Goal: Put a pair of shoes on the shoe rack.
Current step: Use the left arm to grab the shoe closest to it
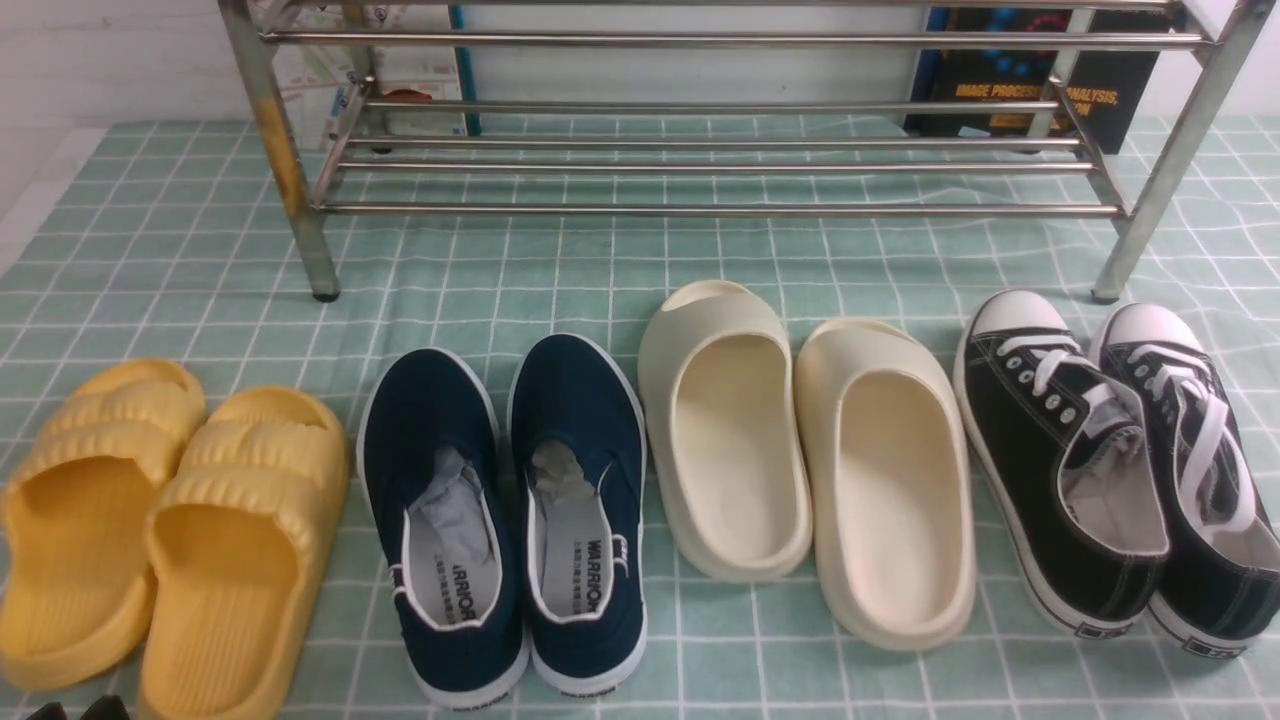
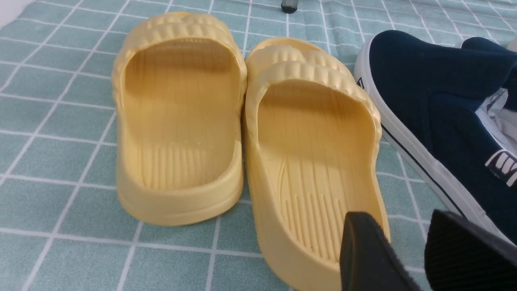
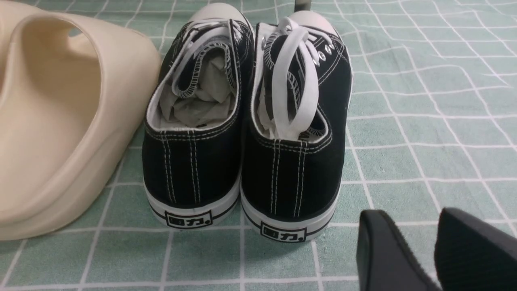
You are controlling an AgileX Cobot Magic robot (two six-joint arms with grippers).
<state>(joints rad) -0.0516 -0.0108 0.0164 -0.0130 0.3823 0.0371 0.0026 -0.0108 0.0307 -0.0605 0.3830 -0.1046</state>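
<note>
We see the pair of shoes (image 1: 570, 420) side by side on the counter (image 1: 560, 280), before the shoe rack (image 1: 700, 210), between yellow slides (image 1: 240, 520) and cream slides (image 1: 725, 440). Our left claw (image 2: 398, 220) and right claw (image 3: 408, 214) stand parted, holding nothing.

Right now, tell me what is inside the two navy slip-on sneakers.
Both navy slip-on sneakers hold crumpled pale paper pushed toward the toe, over grey insoles printed WARRIOR. The toe cavities past the paper are covered by the uppers.
</note>
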